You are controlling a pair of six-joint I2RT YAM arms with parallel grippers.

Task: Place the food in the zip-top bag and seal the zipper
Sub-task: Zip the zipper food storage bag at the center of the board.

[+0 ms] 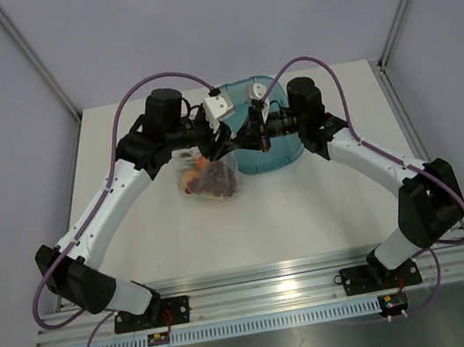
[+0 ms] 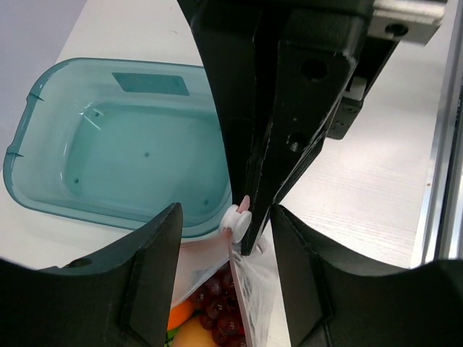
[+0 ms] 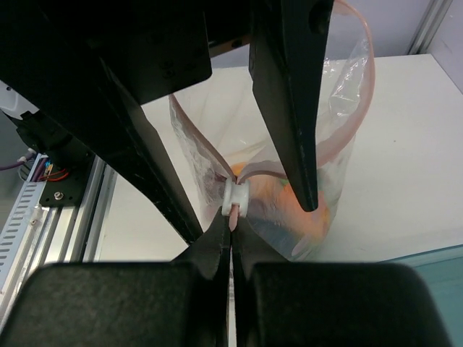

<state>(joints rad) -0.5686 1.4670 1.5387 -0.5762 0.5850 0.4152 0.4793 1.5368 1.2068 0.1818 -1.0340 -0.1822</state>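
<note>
The white tabletop (image 1: 310, 214) carries the teal tray (image 1: 287, 154) in the upper middle of the overhead frame. Just left of and below the tray is the zip-top bag (image 1: 213, 179), held up between the two arms; whether its bottom rests on the surface I cannot tell. The food (image 1: 207, 184) is inside it, with the grape bunch (image 2: 217, 307) and an orange mango (image 2: 181, 316) showing at the bottom centre of the left wrist frame, so sealing looks like the step left. The mouth gapes wide in the upper right of the right wrist frame, and that is the main risk: if the loaded bag swings or sags, fruit could tip out or film could bunch into the track. The right tool (image 3: 231, 225) is pressed together at lower centre, pinching the end of the zipper (image 3: 369, 69); a weak pinch would let the strip slip free once pulled. The left tool (image 2: 224, 217) stands spread, straddling the white slider (image 3: 236, 196) without touching it. Closing off-centre could knock the slider aside or clamp the right tool's fingers instead.
</note>
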